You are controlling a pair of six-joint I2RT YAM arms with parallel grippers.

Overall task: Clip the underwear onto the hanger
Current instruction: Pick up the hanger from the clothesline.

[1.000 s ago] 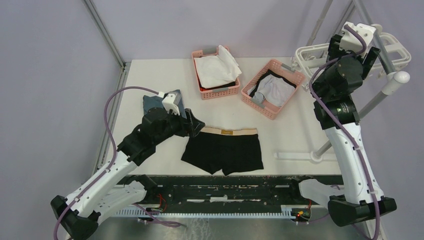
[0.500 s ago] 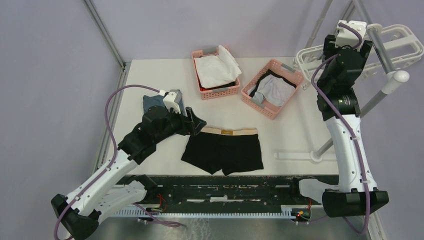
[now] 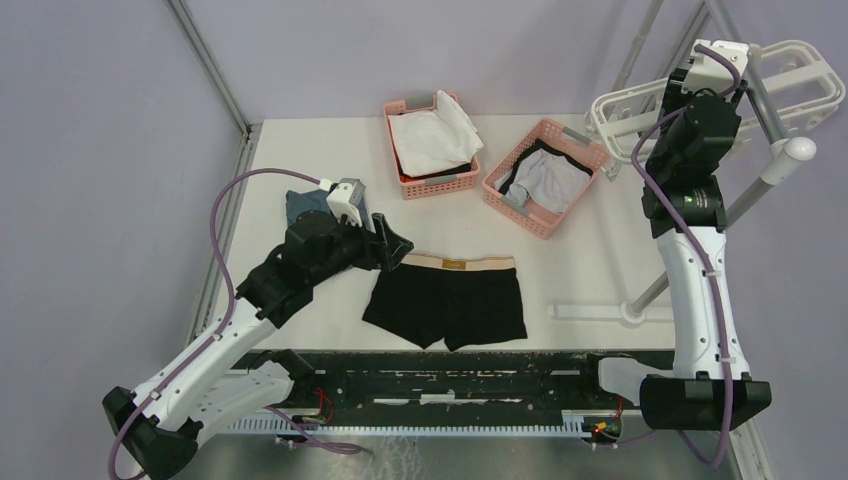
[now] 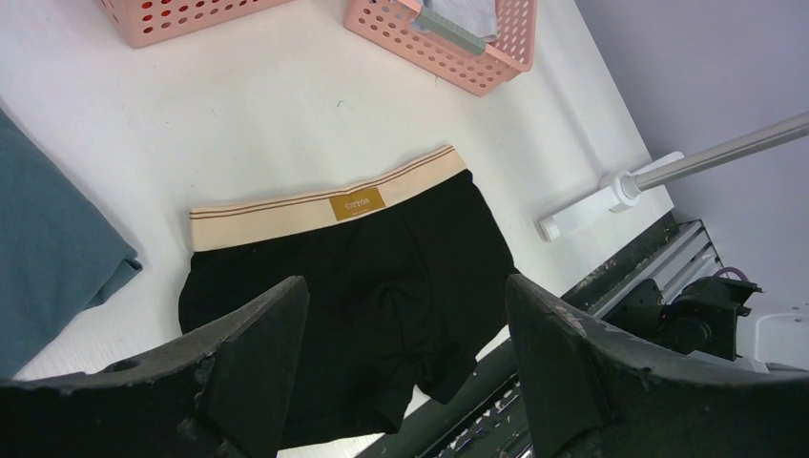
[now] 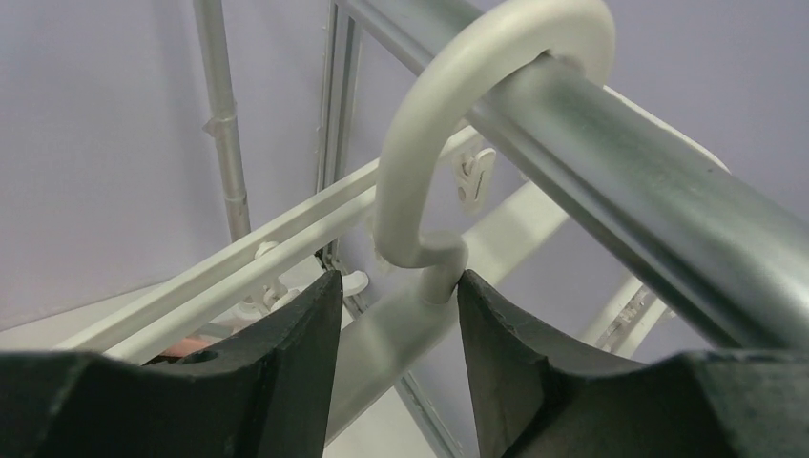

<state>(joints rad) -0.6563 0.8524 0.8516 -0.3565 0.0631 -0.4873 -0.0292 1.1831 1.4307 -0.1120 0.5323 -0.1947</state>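
The black underwear [image 3: 450, 300] with a tan waistband lies flat on the white table near the front edge; it also shows in the left wrist view [image 4: 353, 277]. My left gripper [image 3: 395, 250] is open and empty, hovering over the underwear's left end [image 4: 405, 286]. The white hanger [image 3: 620, 103] hangs at the back right, its hook [image 5: 429, 114] over the metal rod [image 5: 649, 191]. My right gripper [image 3: 715, 78] is raised there and closing on the hanger's central bar [image 5: 410, 334], just below the hook.
Two pink baskets stand at the back: one [image 3: 440, 183] holds a white garment, the other [image 3: 520, 215] a white and black one. A folded blue-grey cloth [image 3: 300, 205] lies behind my left gripper. The rod's stand base [image 3: 600, 312] lies right of the underwear.
My right gripper has come down a little and shifted sideways, closing on the hanger. The left arm and the underwear have not moved.
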